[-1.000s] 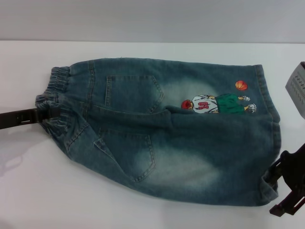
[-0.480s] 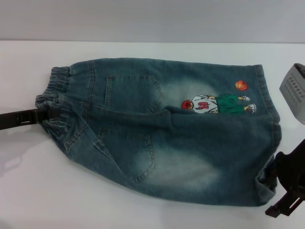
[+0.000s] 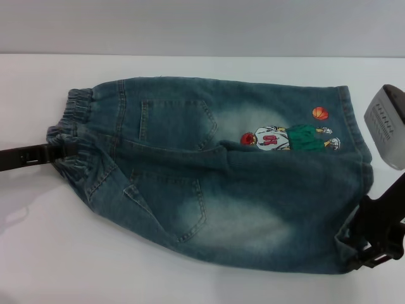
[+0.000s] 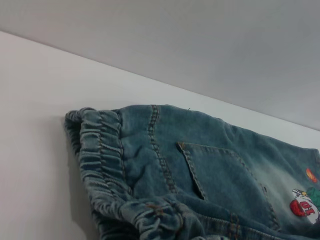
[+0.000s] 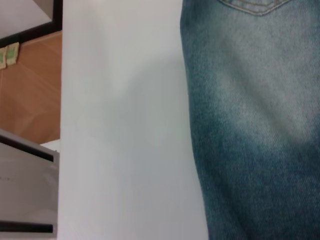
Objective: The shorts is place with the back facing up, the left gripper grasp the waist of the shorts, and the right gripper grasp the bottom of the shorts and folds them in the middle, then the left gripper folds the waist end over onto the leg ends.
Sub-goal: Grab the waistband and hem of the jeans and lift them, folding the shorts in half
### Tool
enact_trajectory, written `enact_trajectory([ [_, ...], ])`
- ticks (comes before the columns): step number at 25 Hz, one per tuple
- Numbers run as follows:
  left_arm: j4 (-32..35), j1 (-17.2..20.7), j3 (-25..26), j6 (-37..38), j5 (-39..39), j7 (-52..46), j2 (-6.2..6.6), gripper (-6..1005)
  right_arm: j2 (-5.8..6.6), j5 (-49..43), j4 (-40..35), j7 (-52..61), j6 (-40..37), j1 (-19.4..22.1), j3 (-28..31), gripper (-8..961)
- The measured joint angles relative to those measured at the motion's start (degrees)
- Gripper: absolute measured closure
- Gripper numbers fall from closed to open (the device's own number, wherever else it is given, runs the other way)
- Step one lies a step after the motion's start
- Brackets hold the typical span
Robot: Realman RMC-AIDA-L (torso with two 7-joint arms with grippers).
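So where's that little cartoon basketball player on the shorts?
In the head view the cartoon print sits on the far leg of the shorts, toward the robot's right, near the hem.

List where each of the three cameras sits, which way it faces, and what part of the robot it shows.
Head view: from above the white table, looking forward and down on the shorts; left pincer at the waist, right pincer at the leg ends.
Left wrist view: low at the waist, looking along the shorts; no robot parts show.
Right wrist view: looks down at denim and the table's edge; no robot parts show.
Shared: head and left wrist views both show the cartoon print.
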State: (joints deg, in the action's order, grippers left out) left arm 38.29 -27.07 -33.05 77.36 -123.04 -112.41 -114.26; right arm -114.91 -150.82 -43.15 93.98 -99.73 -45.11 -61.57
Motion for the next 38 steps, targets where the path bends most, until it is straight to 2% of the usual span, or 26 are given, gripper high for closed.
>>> enact_trajectory([
  [2,-0.04,0.0,0.0,0.03,0.0,0.0,0.01,950,-0.05,-0.07,0.0,-0.01,0.02,-0.01,-0.62,537],
  [7,0.0,0.13,0.0,0.12,0.0,0.0,0.02,950,-0.13,-0.12,-0.06,-0.03,0.05,0.0,-1.0,777],
  [13,0.17,0.17,0.0,0.25,0.0,0.0,0.02,950,-0.06,0.36,-0.56,-0.38,-0.08,0.41,-0.35,954],
  [20,0.46,0.25,0.09,1.3,1.94,0.0,0.02,950,1.44,6.31,-3.21,-2.65,-2.72,2.27,5.51,954],
  [29,1.65,0.28,0.19,4.34,9.42,0.0,0.3,949,3.57,17.5,-8.14,-3.07,-4.68,7.38,17.44,955],
  [34,1.88,0.07,0.62,3.89,12.53,0.0,0.19,949,3.79,25.07,-9.82,-3.85,-1.1,10.77,24.35,955],
  [38,1.88,-0.47,0.71,1.53,12.78,-0.04,0.05,949,3.56,28.52,-9.81,-4.4,3.37,12.36,27.34,954],
])
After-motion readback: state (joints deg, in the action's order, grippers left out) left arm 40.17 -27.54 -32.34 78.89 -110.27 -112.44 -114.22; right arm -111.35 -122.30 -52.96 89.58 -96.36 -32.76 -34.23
